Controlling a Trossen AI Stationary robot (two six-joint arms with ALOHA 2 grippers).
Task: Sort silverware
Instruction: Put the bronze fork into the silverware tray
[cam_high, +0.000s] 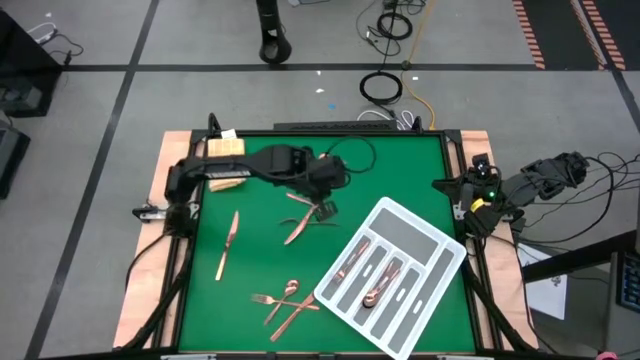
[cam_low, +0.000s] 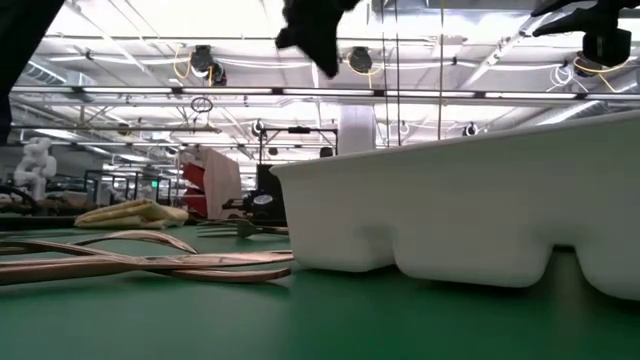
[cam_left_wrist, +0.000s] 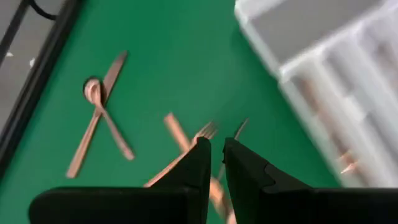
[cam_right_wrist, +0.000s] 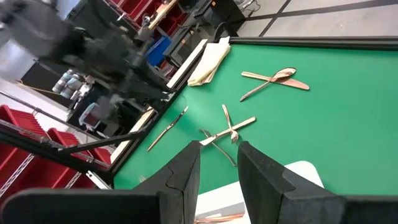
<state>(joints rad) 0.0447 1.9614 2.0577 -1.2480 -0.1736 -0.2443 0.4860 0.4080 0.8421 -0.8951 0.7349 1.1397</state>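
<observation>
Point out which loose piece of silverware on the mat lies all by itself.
The knife toward the mat's left side. It touches nothing, while the other loose pieces lie crossed in a pile under the left pincer and a cluster near the front edge.

You see grey floor (cam_high: 100, 60) crossed by black tape lines, a coiled black cable (cam_high: 381, 87) at 12 o'clock, striped floor marking (cam_high: 560, 25) at 1 o'clock. Behind: bright ceiling lights (cam_low: 150, 20), red bins (cam_right_wrist: 25, 152).

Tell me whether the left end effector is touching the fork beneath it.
No. In the high view the left end effector overlaps the fork; its blurred wrist view shows the fork beyond the fingertips, with a clear gap between.
</observation>
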